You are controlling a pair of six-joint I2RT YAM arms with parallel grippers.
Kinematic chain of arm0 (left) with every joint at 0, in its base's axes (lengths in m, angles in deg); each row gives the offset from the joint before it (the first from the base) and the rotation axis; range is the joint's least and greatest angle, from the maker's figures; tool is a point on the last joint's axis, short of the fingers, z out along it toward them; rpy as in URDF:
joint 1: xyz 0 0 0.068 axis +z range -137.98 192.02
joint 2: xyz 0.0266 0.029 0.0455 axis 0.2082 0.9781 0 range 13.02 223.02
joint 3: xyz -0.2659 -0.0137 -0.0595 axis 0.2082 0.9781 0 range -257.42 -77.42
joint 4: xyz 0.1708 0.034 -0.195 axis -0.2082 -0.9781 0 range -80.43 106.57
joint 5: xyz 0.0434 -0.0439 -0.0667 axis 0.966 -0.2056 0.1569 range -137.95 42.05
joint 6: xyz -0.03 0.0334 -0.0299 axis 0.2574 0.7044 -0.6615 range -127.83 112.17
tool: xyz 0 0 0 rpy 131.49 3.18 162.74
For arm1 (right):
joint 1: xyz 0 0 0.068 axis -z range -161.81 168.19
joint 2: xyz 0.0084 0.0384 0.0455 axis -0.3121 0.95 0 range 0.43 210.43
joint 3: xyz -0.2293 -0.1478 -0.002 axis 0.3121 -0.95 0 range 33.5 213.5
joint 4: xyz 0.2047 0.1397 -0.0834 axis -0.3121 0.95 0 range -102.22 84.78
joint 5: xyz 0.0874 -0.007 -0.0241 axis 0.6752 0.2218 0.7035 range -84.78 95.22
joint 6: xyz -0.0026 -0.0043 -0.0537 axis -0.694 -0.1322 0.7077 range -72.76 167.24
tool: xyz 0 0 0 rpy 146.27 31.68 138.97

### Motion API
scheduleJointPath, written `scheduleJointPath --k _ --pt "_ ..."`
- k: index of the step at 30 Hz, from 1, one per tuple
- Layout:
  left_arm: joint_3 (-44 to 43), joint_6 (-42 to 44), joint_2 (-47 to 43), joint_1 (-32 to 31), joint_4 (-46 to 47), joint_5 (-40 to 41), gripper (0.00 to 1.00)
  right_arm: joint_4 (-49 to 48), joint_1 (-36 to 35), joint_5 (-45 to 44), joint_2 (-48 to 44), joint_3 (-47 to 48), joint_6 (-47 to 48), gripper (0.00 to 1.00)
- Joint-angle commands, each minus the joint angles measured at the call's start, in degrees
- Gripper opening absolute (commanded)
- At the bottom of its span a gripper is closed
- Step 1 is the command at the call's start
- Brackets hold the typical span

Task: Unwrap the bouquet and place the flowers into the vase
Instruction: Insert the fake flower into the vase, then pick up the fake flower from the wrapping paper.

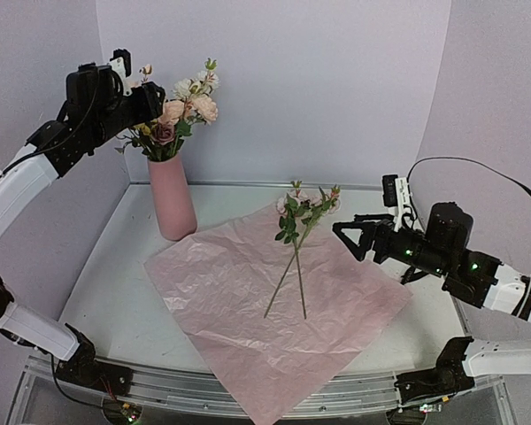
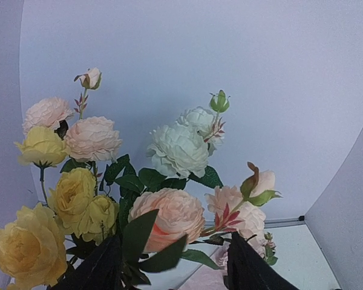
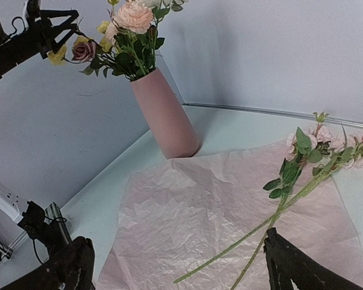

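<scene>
Pink crinkled paper sheet (image 1: pixel 248 310) lies flat and fully opened on the tabletop (image 1: pixel 115 266), so the unwrapping part of the job looks done; no ribbon shows anywhere. Most of the flowers (image 1: pixel 190 102) already stand in the vase (image 1: pixel 172 199), which is upright at the back left, just off the paper's far corner. Two loose stems (image 1: pixel 296 257) lie crossed on the sheet, their small pink heads pointing toward the back wall, and these appear to be all that is left to move. The left end effector (image 1: pixel 152 104) hangs high beside the blooms in the vase; from its own wrist view the fingers (image 2: pixel 100 269) stand apart with leaves and a peach bloom between them, pinching nothing that can be seen. The right end effector (image 1: pixel 347 237) hovers just right of the loose stems' heads with its jaws spread wide and empty. By this reading the task is well past halfway: picking up the last two stems and dropping them in the vase would finish it.
</scene>
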Motion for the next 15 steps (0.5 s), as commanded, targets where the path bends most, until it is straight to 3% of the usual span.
scheduleJointPath --k 1,6,10,12,15 --pt "-4.4 -3.0 -4.1 0.1 2.2 -7.8 0.61 1.8 -0.3 -6.2 3.7 3.0 -2.5 0.97" --pt "-8.6 -8.8 -4.0 0.1 2.2 -19.1 0.63 6.0 -0.3 -12.2 10.9 6.6 -8.9 0.86" --pt "-10.0 -12.4 -1.6 -1.2 2.1 -23.9 0.56 7.7 -0.3 -13.4 16.8 9.2 -14.0 0.81" --pt "-9.8 -11.8 -0.1 -3.9 1.9 -23.7 0.56 8.6 -0.3 -13.7 19.7 10.3 -16.0 0.79" --pt "-9.7 -7.8 1.7 -10.9 1.6 -17.3 0.58 9.6 -0.3 -13.8 23.5 11.8 -18.7 0.72"
